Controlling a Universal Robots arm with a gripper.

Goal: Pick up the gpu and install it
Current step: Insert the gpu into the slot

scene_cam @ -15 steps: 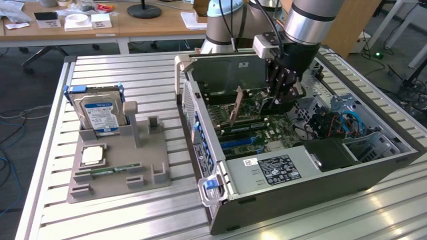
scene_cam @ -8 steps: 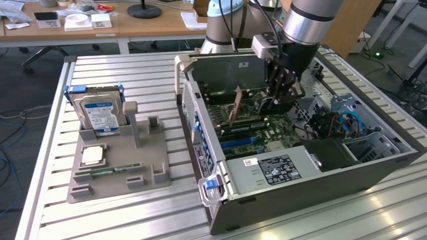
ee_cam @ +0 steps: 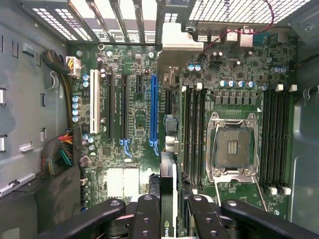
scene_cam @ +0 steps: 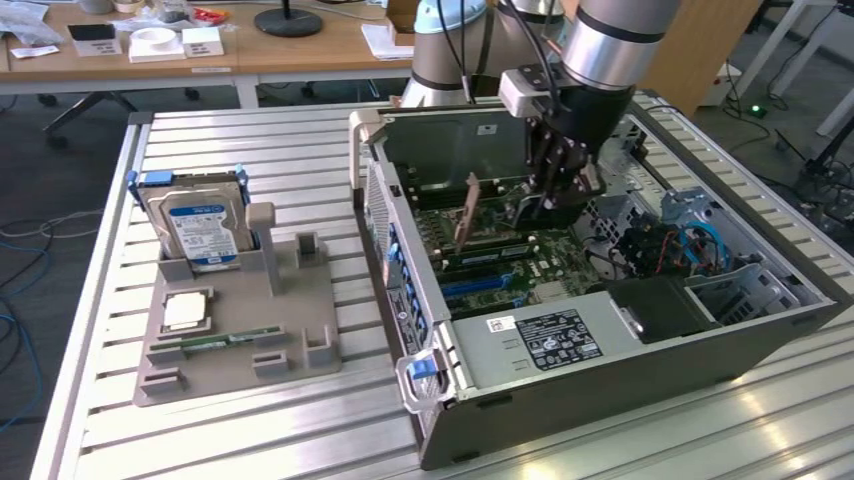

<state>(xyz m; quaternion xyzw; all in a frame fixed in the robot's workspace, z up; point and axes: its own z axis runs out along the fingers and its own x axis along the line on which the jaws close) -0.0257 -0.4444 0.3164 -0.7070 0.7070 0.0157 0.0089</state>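
A: Where is the gpu [scene_cam: 467, 215]?

B: Inside the open case [scene_cam: 601, 340], standing on edge over the motherboard [ee_cam: 134, 124], with its tan bracket end toward the slotted rear wall. On my wrist view it runs edge-on just beside the blue slot [ee_cam: 153, 107]. I can't tell whether it touches the board.

A: And the fingers [ee_cam: 145, 211]?

B: The gripper [scene_cam: 550, 205] has them drawn narrow, pinching the card's upper edge from both faces.

A: How will it handle?

B: I judge it light and stiff but fragile, being a thin board with exposed parts. The rigid top edge looks like the right hold, clear of the contacts. Any tilt in the grip could jam it.
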